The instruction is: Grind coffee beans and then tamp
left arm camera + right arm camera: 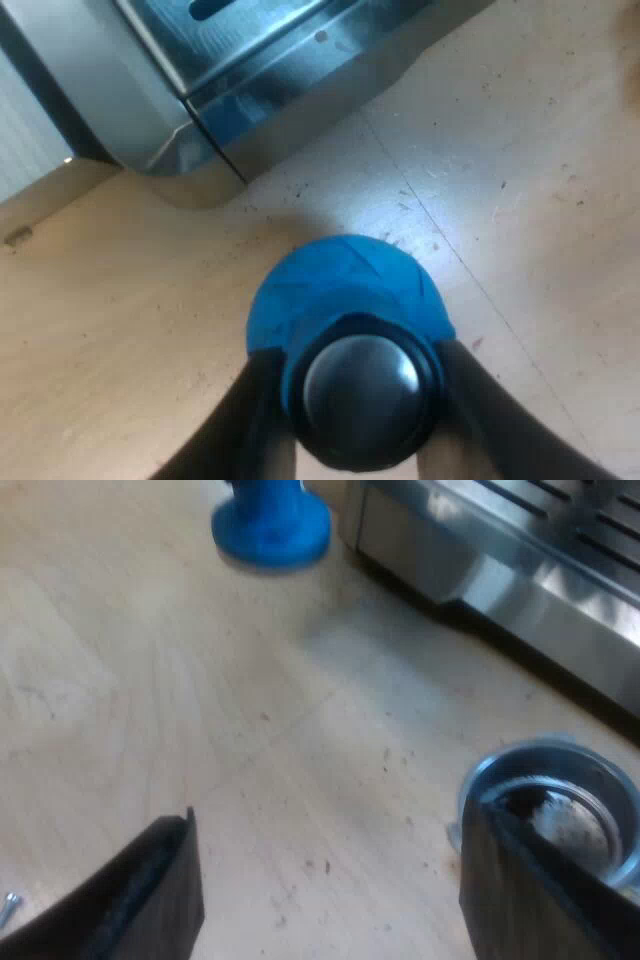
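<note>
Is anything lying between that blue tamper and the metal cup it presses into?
Nothing visible does: only bare wooden table lies between the blue tamper and the metal holder by the open right claw.

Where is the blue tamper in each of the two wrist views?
Left wrist view: tamper in the left tool, by the machine.
Right wrist view: tamper beyond the open right tool, by the machine.
Shared landmark: the machine's steel base.

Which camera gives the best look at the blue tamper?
The left wrist view: the blue tamper sits close up, seen from above, gripped at its dark knob by the left gripper. The right wrist view catches its blue base, farther off, beside the espresso machine.
</note>
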Tool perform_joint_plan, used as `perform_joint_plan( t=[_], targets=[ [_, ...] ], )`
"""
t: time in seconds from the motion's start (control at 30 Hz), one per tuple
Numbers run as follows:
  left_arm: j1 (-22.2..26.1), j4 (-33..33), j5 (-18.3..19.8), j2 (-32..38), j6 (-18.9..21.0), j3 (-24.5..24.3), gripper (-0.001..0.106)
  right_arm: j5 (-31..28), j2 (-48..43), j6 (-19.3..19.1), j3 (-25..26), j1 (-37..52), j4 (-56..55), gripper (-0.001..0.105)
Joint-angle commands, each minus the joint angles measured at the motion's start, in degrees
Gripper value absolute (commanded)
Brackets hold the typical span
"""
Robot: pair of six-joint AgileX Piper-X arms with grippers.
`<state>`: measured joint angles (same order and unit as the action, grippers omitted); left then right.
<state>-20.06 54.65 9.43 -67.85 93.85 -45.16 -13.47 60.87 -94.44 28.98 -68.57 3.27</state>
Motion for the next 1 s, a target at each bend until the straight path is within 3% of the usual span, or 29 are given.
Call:
perform_joint_plan(
  t=[0.03, 0.37, 0.57, 0.67, 0.77, 0.83, 0.87, 0.93, 1.0],
  targets=[
    [-0.05, -4.96, -0.16, 0.44, 1.87, 3.65, 0.000, 0.92, 6.18, -0.89, 0.54, 0.37, 8.06, 0.058],
    [-0.05, -10.35, -0.62, 0.44, 2.32, 10.64, 0.000, 0.92, 9.84, 0.44, 0.70, 0.37, 9.00, 0.058],
    [-0.05, -10.83, -0.59, 0.44, 2.32, 11.71, 0.000, 0.69, 9.84, 0.43, 0.70, 0.37, 9.00, 0.058],
    [-0.05, -10.59, 0.10, 0.44, 2.18, 12.03, 0.003, 0.41, 9.84, 0.43, 0.70, 0.37, 9.00, 0.064],
    [-0.05, -9.67, 0.47, 0.44, 2.06, 12.13, 0.025, 1.10, 9.84, 0.43, 0.70, 0.37, 9.00, 0.076],
    [-0.05, -9.43, 0.47, 0.44, 2.06, 12.13, 0.056, 3.54, 9.84, 0.43, 0.70, 0.37, 9.00, 0.081],
    [-0.05, -9.44, 0.47, 0.44, 2.06, 12.13, 0.062, 3.97, 9.84, 0.43, 0.70, 0.37, 9.00, 0.082],
    [-0.05, -9.44, 0.76, 0.44, 1.23, 12.13, 0.084, 5.60, 9.84, 0.43, 0.70, 0.37, 9.00, 0.082],
    [-0.05, -8.92, 1.08, 0.44, -0.43, 12.13, 0.087, 5.82, 9.84, 0.43, 0.70, 0.37, 9.00, 0.082]
  ],
)
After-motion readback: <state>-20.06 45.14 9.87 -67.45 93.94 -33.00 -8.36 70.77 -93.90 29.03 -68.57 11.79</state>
